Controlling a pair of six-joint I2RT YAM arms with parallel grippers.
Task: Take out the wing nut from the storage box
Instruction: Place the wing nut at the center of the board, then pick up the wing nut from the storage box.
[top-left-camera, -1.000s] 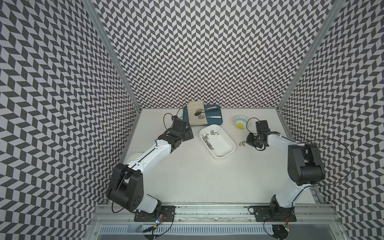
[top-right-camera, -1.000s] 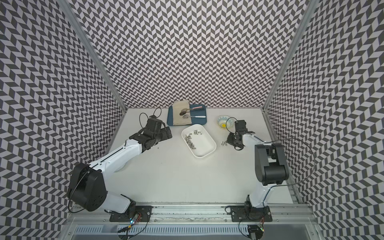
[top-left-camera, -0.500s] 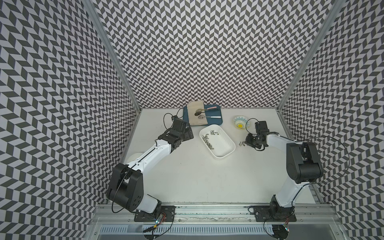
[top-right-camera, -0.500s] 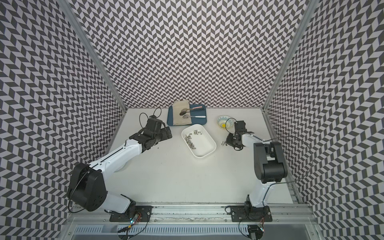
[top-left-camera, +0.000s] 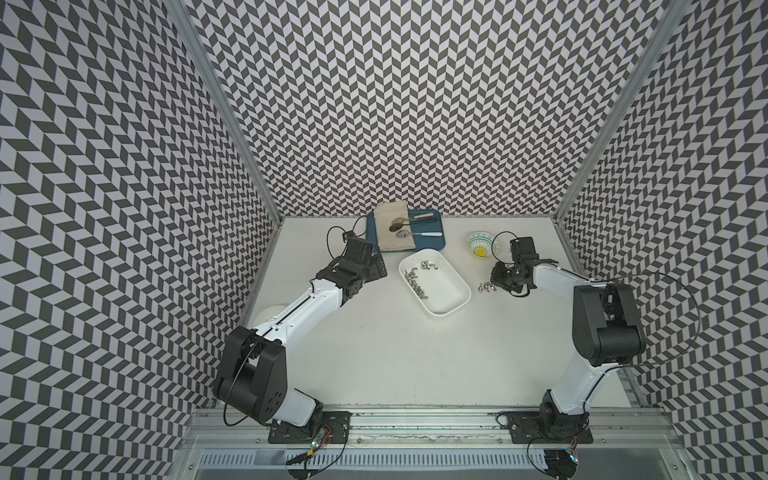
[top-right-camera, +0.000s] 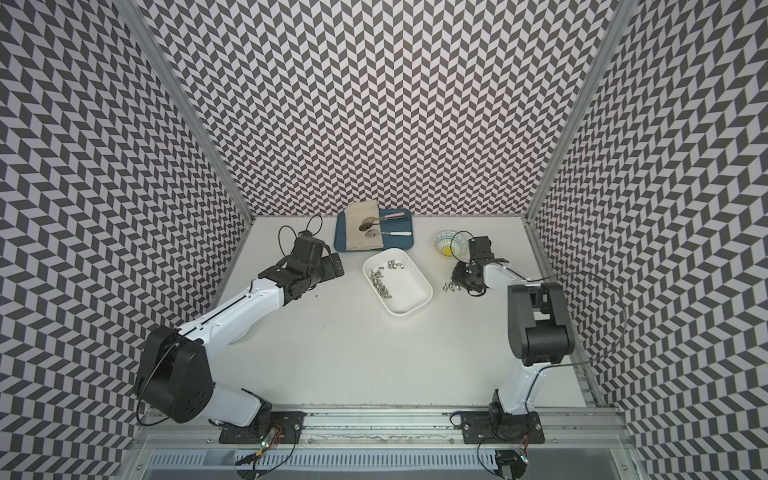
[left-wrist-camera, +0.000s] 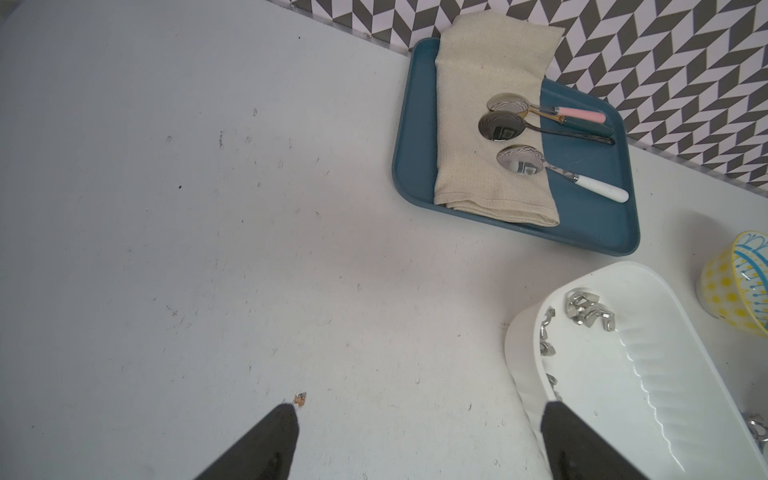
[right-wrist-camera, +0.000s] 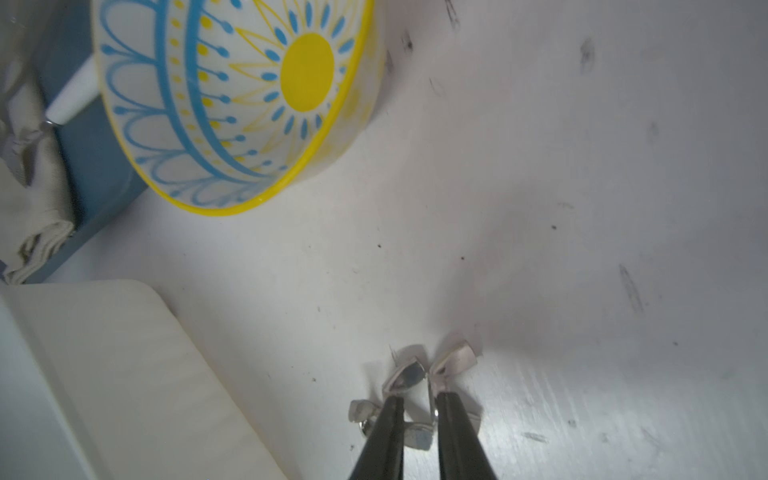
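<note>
The white storage box (top-left-camera: 444, 299) (top-right-camera: 407, 297) lies mid-table, with several silver wing nuts (top-left-camera: 415, 282) (left-wrist-camera: 588, 309) along its far and left sides. More wing nuts (top-left-camera: 486, 286) (top-right-camera: 451, 286) (right-wrist-camera: 409, 374) lie on the table just right of the box. My right gripper (top-left-camera: 496, 282) (right-wrist-camera: 417, 401) is down at them, its fingers a narrow gap apart, tips touching the nuts. My left gripper (top-left-camera: 374, 272) (left-wrist-camera: 419, 409) hovers open and empty just left of the box (left-wrist-camera: 623, 395).
A dark-blue tray (top-left-camera: 432, 243) (left-wrist-camera: 590, 216) with a beige cloth (left-wrist-camera: 490, 124) and three spoons sits at the back. A small patterned bowl (top-left-camera: 480, 245) (right-wrist-camera: 232, 104) stands behind the right gripper. Patterned walls close in three sides.
The right gripper's fingers have parted a little over the wing nuts on the table, and that wrist has shifted slightly. The left arm has not moved.
</note>
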